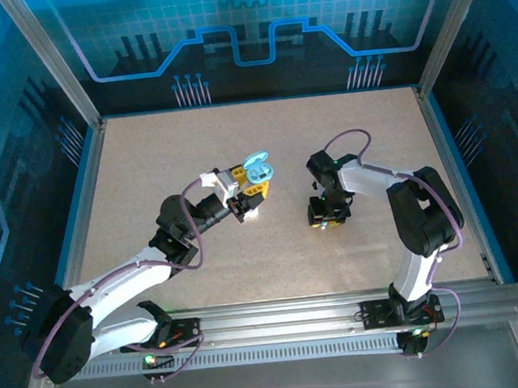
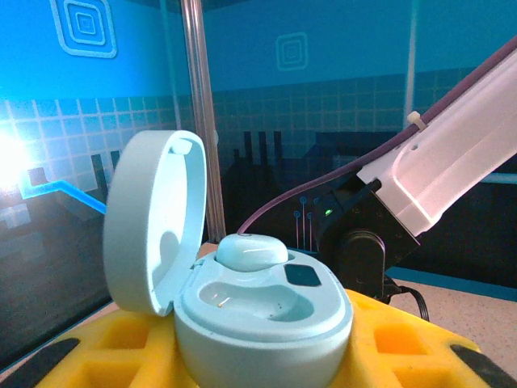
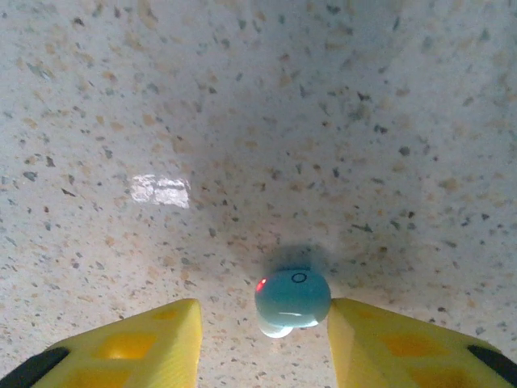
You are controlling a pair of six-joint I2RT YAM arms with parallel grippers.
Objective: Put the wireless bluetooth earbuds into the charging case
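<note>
My left gripper is shut on the light teal charging case, holding it above the table's middle. In the left wrist view the case sits between the yellow fingers with its lid swung open to the left. One teal earbud is seated in the far slot, and the near slot is empty. My right gripper points down at the table. Between its open yellow fingers a second teal earbud lies on the table, showing a red light. It touches the right finger and stands apart from the left one.
The speckled tabletop is bordered by a metal frame and blue panels. The right arm's white link rises just behind the case in the left wrist view. The two grippers are well over a hand's width apart.
</note>
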